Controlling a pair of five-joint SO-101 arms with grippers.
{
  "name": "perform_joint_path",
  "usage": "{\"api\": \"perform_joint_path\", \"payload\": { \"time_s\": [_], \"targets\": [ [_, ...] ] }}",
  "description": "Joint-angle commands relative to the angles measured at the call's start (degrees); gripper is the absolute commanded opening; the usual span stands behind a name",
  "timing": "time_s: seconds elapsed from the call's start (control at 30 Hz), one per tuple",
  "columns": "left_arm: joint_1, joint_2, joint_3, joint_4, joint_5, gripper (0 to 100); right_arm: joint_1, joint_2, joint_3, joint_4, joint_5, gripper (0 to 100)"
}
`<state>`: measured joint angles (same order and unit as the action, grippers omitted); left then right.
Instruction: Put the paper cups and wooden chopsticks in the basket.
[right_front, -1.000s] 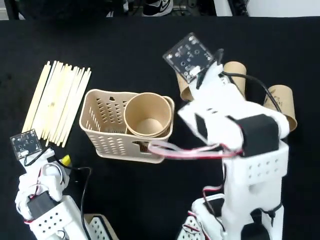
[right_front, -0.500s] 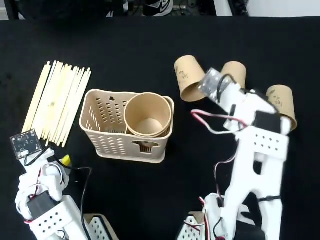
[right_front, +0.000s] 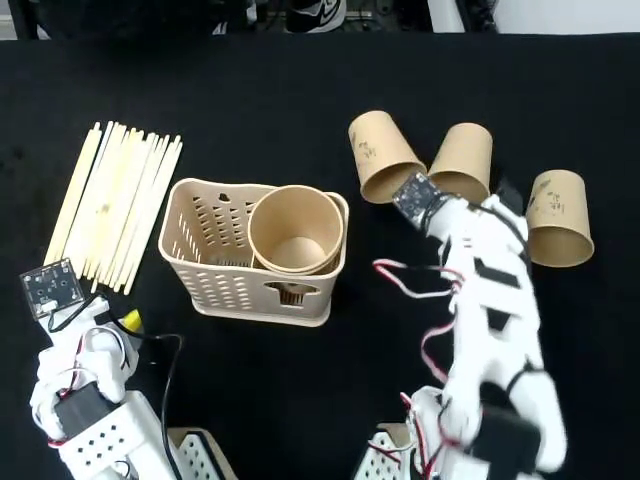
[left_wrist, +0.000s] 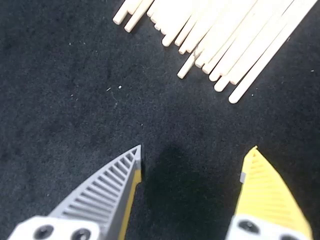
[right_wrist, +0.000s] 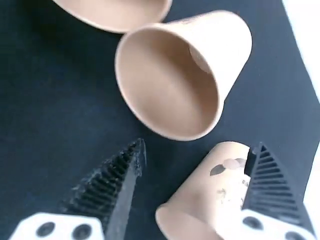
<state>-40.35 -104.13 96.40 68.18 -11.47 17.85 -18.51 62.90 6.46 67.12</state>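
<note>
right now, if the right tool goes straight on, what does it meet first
Probably the rim of the paper cup lying with its mouth toward the right tool; the open jaws straddle that line. A second cup close alongside may get brushed; depth unclear.

Tan paper cups (right_front: 462, 160), pale wooden chopsticks (right_front: 115, 205) and a cream perforated plastic basket (right_front: 215, 282) are contrasting with the black counter (right_front: 250, 110).
</note>
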Motion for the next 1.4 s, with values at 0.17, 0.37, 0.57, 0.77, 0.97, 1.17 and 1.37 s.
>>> {"api": "perform_joint_path", "payload": {
  "time_s": [0.17, 0.37, 0.57, 0.77, 0.97, 1.17, 1.37],
  "targets": [
    [0.57, -0.18, 1.01, 0.0, 0.09, 31, 2.11, 14.81, -10.51, -9.67, -0.79, 9.6],
    [0.66, -0.18, 1.01, 0.0, 0.09, 31, 2.2, 17.1, -10.33, -15.21, -6.51, 1.1],
    [0.66, -0.18, 1.01, 0.0, 0.18, 31, 2.99, 10.68, -5.76, -13.89, -8.53, 1.1],
    [0.66, -0.18, 1.01, 0.0, 0.09, 31, 3.08, -6.64, 1.89, 0.26, -8.53, 1.1],
    [0.66, -0.18, 1.01, 0.0, -0.18, 31, 3.08, -28.53, 2.86, 25.14, -17.76, 1.1],
    [0.66, -0.18, 1.01, 0.0, -0.26, 31, 2.99, -51.47, 2.42, 47.82, -24.97, 1.1],
    [0.66, -0.18, 1.01, -0.09, -0.26, 31, 2.9, -67.21, -5.85, 70.86, -24.97, 1.1]
  ]
}}
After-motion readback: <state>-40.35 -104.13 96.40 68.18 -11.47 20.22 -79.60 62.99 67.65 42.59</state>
